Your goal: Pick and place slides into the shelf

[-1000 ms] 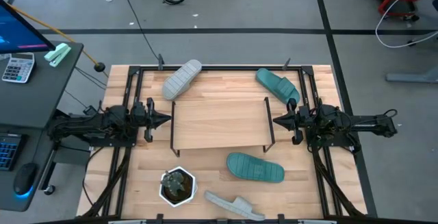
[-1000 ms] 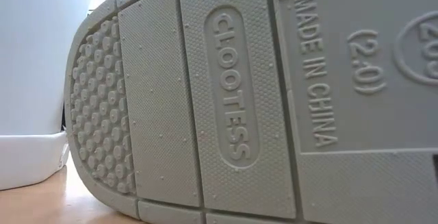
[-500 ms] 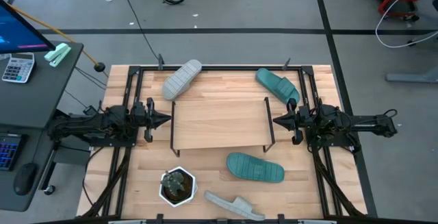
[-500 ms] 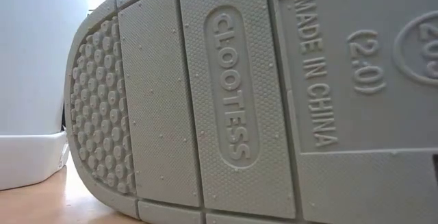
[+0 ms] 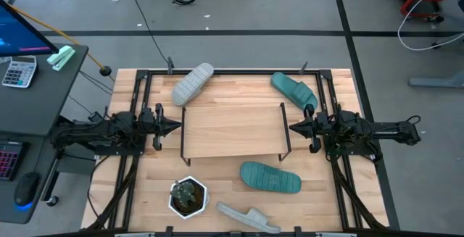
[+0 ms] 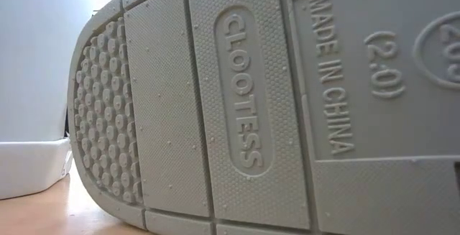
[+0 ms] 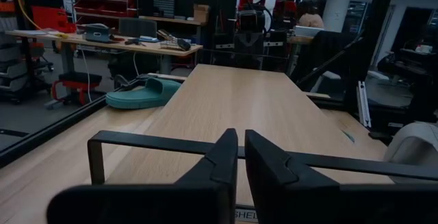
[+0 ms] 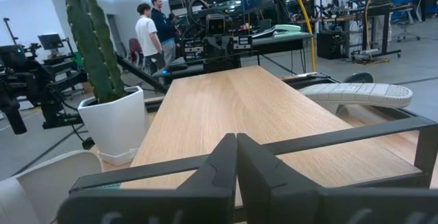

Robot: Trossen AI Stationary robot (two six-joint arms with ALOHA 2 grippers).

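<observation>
The shelf (image 5: 232, 130), a light wooden board on thin black legs, stands mid-table. A light grey slide (image 5: 193, 83) lies sole-up at the far edge, left of centre, and a teal slide (image 5: 293, 90) lies at the far right. A second teal slide (image 5: 270, 177) lies in front of the shelf. Another grey slide (image 5: 248, 217) stands on its side at the near edge, and its sole (image 6: 273, 106) fills the low view. My left gripper (image 5: 176, 127) points level at the shelf's left end, shut and empty. My right gripper (image 5: 290, 128) mirrors it at the right end, also shut.
A cactus in a white pot (image 5: 188, 196) stands near the front edge, left of the grey slide. Black frame rails (image 5: 138, 99) run along the table's sides and back. Two people (image 8: 147, 35) stand in the room beyond the table's left side.
</observation>
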